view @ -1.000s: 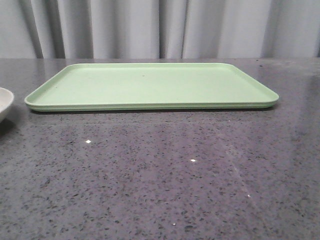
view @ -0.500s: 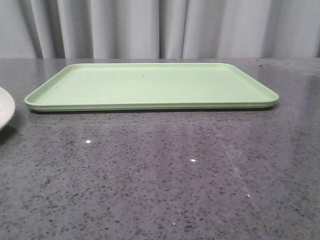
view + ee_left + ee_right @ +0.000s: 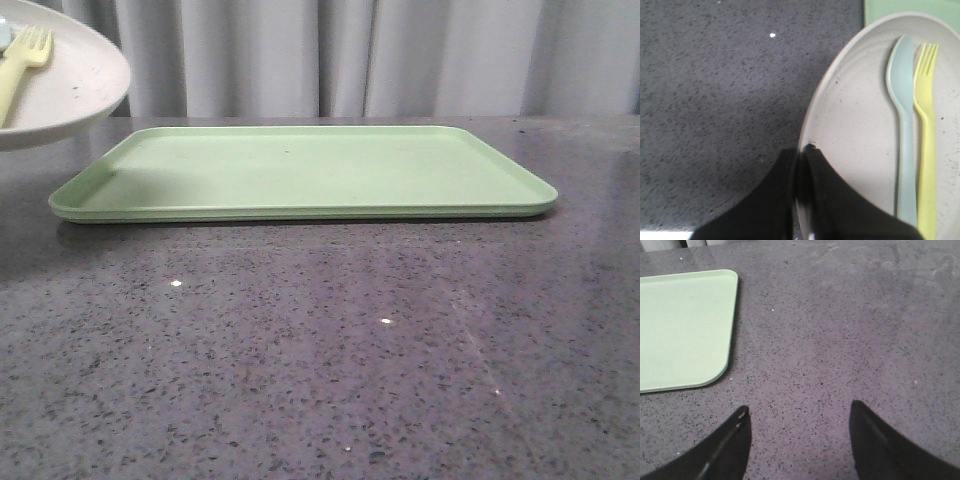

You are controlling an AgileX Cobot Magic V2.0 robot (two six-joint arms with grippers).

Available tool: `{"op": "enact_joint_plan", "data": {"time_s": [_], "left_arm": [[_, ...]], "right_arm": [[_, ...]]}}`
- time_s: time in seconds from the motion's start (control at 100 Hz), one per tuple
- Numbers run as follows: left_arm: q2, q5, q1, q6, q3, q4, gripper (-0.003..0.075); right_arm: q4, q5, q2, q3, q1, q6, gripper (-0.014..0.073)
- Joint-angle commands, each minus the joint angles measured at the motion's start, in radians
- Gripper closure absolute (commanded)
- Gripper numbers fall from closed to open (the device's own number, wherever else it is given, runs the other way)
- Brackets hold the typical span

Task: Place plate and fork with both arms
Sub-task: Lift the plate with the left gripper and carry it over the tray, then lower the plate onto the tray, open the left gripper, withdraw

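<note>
The pinkish-cream plate (image 3: 85,95) hangs in the air at the far left of the front view, above the table and just left of the green tray. It also shows in the left wrist view (image 3: 860,125). My left gripper (image 3: 801,152) is shut on the plate's rim, one finger over it and one under. The yellow fork (image 3: 926,125) lies in the plate beside a pale blue-grey spoon (image 3: 903,115); the fork's tines show in the front view (image 3: 30,50). My right gripper (image 3: 797,412) is open and empty above bare table.
A flat light-green tray (image 3: 300,170) lies across the middle of the grey speckled table; its corner shows in the right wrist view (image 3: 685,325) and behind the plate in the left wrist view (image 3: 910,7). Grey curtains hang behind the table.
The plate, which rested low at the left edge, has risen well above the table and moved right toward the tray, with fork and spoon in it.
</note>
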Motion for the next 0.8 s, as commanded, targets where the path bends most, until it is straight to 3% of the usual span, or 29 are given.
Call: {"op": "enact_joint_plan", "data": {"time_s": [0.0, 0.24, 0.39, 0.62, 0.79], "left_arm": [[0.026, -0.094, -0.039, 0.004, -0.047, -0.099, 0.0741], [0.182, -0.251, -0.244, 0.004, -0.102, -0.162, 0.0741], [0.315, -0.281, -0.347, 0.0, -0.183, -0.205, 0.0741], [0.472, -0.352, -0.422, 0.0, -0.268, -0.318, 0.0741], [0.534, -0.402, -0.451, 0.0, -0.27, -0.322, 0.0741]], "right_arm": [[-0.004, -0.067, 0.013, -0.034, 0.0, -0.002, 0.0147], [-0.004, -0.067, 0.013, -0.034, 0.0, -0.002, 0.0147], [-0.004, -0.065, 0.013, -0.032, 0.0, -0.002, 0.0147], [-0.004, -0.063, 0.013, -0.032, 0.0, -0.002, 0.0147], [-0.004, -0.063, 0.013, -0.032, 0.0, -0.002, 0.0147]]}}
